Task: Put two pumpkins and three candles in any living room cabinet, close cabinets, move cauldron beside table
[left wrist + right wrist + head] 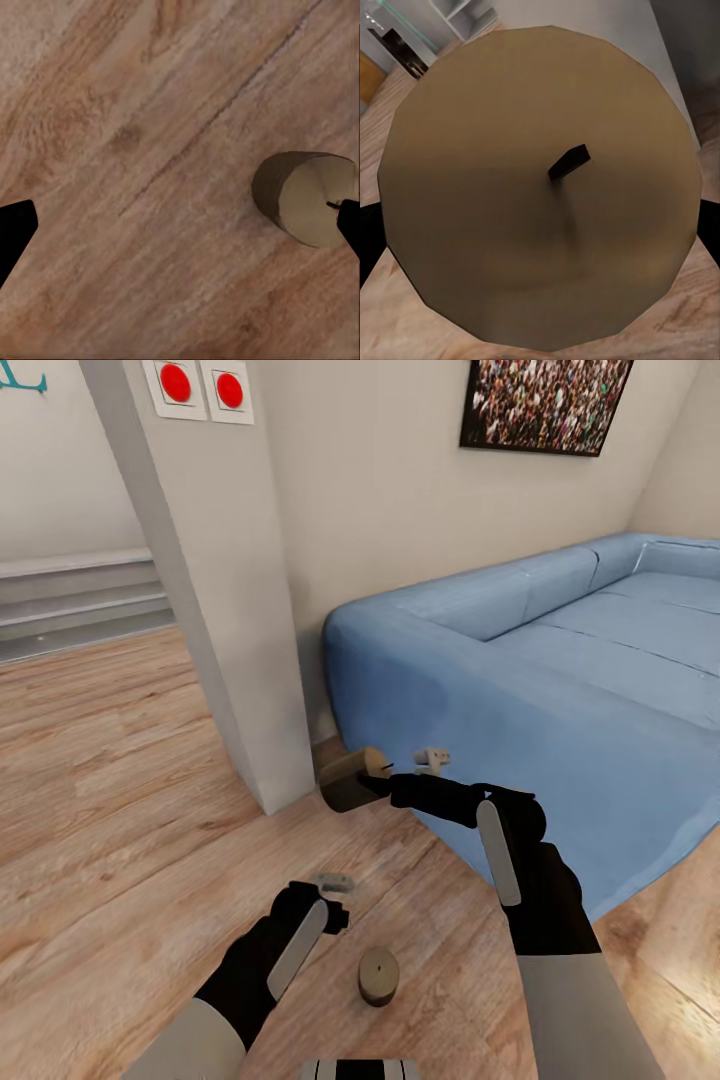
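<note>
Open floor (130, 840) on robot's left; sofa (560, 700) & wall corner (230, 640) block ahead.

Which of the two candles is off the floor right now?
The candle beside the sofa corner, tipped sideways and gripped by the right tool. The other candle stands upright on the wooden floor near the left tool.

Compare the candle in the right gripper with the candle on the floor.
The held candle is clamped in the right gripper, off the floor and tipped on its side, wick toward the gripper. The floor candle stands upright on the wood floor, ungripped, beside the open left gripper. Both are stubby tan cylinders with dark wicks.
</note>
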`<state>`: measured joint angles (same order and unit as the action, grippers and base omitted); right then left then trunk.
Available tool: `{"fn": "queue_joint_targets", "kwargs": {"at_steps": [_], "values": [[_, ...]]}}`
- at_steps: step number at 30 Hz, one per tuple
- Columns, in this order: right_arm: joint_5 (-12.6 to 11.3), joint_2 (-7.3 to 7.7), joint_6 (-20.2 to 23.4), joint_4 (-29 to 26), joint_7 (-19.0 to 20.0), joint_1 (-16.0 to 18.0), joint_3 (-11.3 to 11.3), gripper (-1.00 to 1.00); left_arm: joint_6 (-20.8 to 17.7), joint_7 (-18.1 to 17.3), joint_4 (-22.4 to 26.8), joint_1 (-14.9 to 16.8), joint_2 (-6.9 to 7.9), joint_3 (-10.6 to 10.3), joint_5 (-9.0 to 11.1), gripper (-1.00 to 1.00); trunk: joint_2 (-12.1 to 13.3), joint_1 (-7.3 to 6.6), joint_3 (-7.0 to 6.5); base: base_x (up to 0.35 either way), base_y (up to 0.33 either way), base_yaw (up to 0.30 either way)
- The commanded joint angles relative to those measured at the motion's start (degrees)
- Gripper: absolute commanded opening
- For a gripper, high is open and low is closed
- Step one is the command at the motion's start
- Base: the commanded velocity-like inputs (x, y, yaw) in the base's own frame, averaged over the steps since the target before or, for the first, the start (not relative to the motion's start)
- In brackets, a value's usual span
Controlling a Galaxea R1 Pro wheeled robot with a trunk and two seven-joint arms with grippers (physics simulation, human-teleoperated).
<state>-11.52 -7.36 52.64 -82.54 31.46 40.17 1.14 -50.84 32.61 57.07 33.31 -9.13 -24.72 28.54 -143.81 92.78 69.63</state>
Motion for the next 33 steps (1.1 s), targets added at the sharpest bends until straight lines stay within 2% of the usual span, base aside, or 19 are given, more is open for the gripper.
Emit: {"fn": "queue_joint_targets", "kwargs": {"at_steps": [1, 4, 5, 8, 16, 21, 29, 31, 33], "values": [[-0.05, -0.03, 0.0, 0.0, 0.0, 0.0, 0.0, -1.0, 0.69, 0.95, -0.32, 0.0, 0.03, 0.04, 2.1, 1.0, 0.0, 0.0, 0.0, 0.0, 0.0, 0.0], [-0.07, -0.16, 0.0, 0.01, 0.0, 0.0, 0.06, -1.0, 1.84, 5.32, -1.25, 0.0, 0.06, 0.09, 7.68, 1.0, 0.0, 0.0, -0.01, 0.0, 0.0, -0.011], [-0.03, -0.22, 0.0, 0.01, 0.0, 0.0, 0.09, -1.0, 2.08, 8.0, -1.45, 0.0, 0.05, 0.1, 9.51, 1.0, 0.0, 0.0, -0.04, 0.0, 0.0, -0.101], [-0.01, -0.27, 0.0, 0.01, 0.0, 0.0, 0.17, -1.0, 2.27, 11.25, -1.48, 0.0, -0.03, 0.04, 11.63, 1.0, 0.0, 0.0, -0.2, 0.0, 0.0, -0.165], [0.0, -0.27, 0.0, 0.02, -0.07, 0.0, 0.35, -1.0, 2.38, 12.12, -1.22, 0.0, -0.1, 0.02, 12.17, 1.0, 0.0, 0.0, -0.72, 0.0, 0.0, -0.201], [0.0, -0.27, 0.0, 0.02, -0.04, 0.0, 0.35, -1.0, 5.7, 12.26, -1.15, 0.0, -0.1, -0.06, 12.15, 1.0, 0.0, 0.0, -1.01, 0.0, 0.0, -0.175], [-0.07, -0.26, 0.06, 0.07, 0.1, 0.0, 0.42, -1.0, 6.09, 12.3, -1.57, 0.0, -0.1, -0.07, 12.18, 1.0, 0.0, 0.0, -1.31, 0.0, 0.0, -0.111], [-0.26, -0.21, 0.08, 0.09, 0.74, 0.0, 0.43, -1.0, 6.09, 12.29, -1.66, 0.0, -0.1, -0.07, 12.22, 1.0, 0.0, 0.0, -1.32, 0.0, 0.0, -0.017], [-1.43, -0.11, 0.11, 0.1, 2.57, 0.0, 0.44, -1.0, 6.04, 12.28, -1.71, 0.0, -0.1, -0.07, 12.21, 1.0, 0.0, 0.0, -1.32, 0.0, 0.0, -0.004]]}}
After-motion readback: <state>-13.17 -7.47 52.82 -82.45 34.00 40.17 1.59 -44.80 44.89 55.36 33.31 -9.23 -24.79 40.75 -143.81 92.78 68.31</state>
